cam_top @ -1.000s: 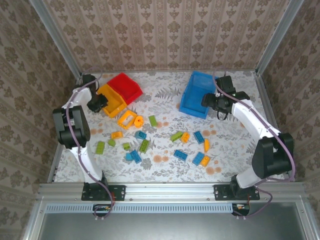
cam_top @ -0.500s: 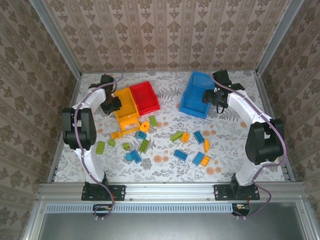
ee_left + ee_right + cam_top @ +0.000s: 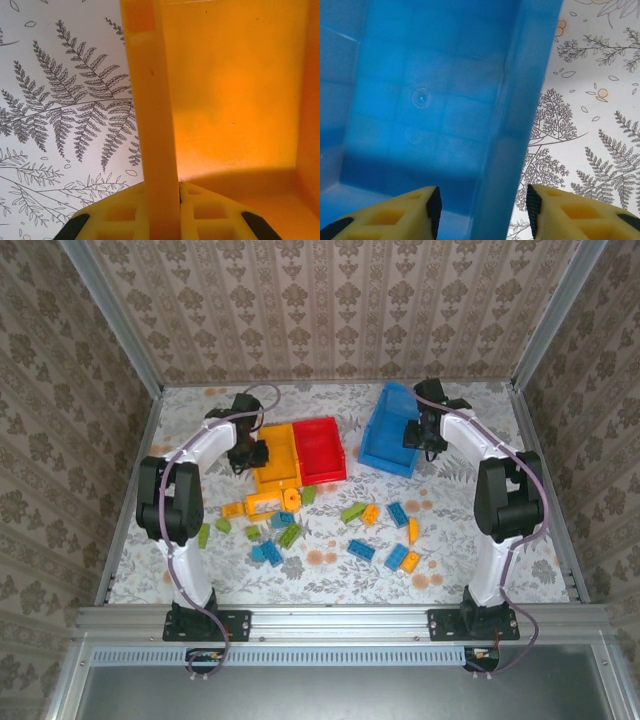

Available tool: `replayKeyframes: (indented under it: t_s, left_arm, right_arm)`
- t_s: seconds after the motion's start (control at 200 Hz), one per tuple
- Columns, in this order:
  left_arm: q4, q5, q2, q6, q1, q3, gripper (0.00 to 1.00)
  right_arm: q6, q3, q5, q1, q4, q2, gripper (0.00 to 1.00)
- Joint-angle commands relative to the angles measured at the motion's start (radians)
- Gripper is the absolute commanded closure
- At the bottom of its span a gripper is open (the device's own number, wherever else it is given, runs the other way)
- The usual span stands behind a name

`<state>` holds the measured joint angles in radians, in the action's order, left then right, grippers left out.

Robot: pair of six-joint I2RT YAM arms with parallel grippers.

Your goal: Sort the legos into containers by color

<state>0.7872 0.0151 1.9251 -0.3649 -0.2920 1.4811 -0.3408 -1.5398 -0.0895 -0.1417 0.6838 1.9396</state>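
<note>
The left gripper (image 3: 162, 189) is clamping the wall of the yellow-orange bin (image 3: 150, 100), likely to drag it. The right gripper (image 3: 482, 204) is straddling the wall of the blue bin (image 3: 520, 75), jaws apart. The legos (image 3: 398, 514) are lying loose between the 2 arms.

Fern-print tabletop (image 3: 310, 400), damask walls (image 3: 330, 310) — aluminium rail (image 3: 340, 620)

Table: a flat tabletop (image 3: 330, 405) with a white fern-and-flower print is carrying three bins and loose bricks.
Left bin: a small open rectangular yellow-orange plastic bin (image 3: 277, 458) is sitting left of centre.
Middle bin: a small open rectangular red plastic bin (image 3: 322, 450) is sitting side by side against it.
Right bin: a larger open rectangular blue plastic bin (image 3: 390, 430) is standing a short way apart, just right of centre.
Bricks: small studded plastic bricks (image 3: 361, 549) in blue, lime green and orange-yellow are lying scattered nearer than the bins, some just beside the yellow-orange one.
</note>
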Motion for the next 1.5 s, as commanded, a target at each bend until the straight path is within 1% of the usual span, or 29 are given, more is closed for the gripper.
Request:
replayKeyframes:
  t_s: [0.0,0.16,0.265,0.32,0.525,0.665,0.86,1.065,1.125,1.185,1.495]
  left_arm:
    - [0.071,0.002,0.016,0.047,-0.018,0.044,1.00]
    - [0.075,-0.012,0.033,0.061,0.006,0.079,1.00]
    - [0.076,-0.017,0.064,0.098,0.026,0.127,1.00]
    - [0.082,-0.016,0.085,0.117,0.039,0.158,1.00]
    - [0.090,0.002,0.159,0.190,0.064,0.257,1.00]
    - [0.095,0.017,0.207,0.219,0.065,0.312,1.00]
    - [0.096,0.015,0.241,0.207,0.065,0.344,1.00]
    - [0.096,0.008,0.239,0.205,0.065,0.343,1.00]
    - [0.096,0.010,0.236,0.207,0.065,0.344,0.95]
    - [0.099,0.009,0.232,0.207,0.065,0.343,0.88]
    - [0.095,0.009,0.173,0.174,0.065,0.326,0.66]
  right_arm:
    - [0.023,-0.045,-0.009,0.004,0.051,0.034,0.58]
    - [0.072,-0.053,-0.023,-0.005,0.063,0.042,0.79]
    - [0.115,-0.046,-0.055,-0.025,0.077,0.033,0.91]
    - [0.133,-0.033,-0.069,-0.039,0.077,0.021,0.93]
    - [0.128,-0.008,-0.073,-0.063,0.069,-0.013,0.94]
    - [0.130,-0.042,-0.045,-0.080,0.076,0.012,0.94]
    - [0.121,-0.078,-0.032,-0.092,0.092,0.046,0.94]
    - [0.118,-0.077,-0.024,-0.093,0.097,0.043,0.86]
    - [0.117,-0.079,-0.023,-0.093,0.098,0.039,0.82]
    - [0.114,-0.081,-0.023,-0.093,0.099,0.034,0.79]
    - [0.100,-0.105,-0.024,-0.093,0.114,-0.002,0.60]
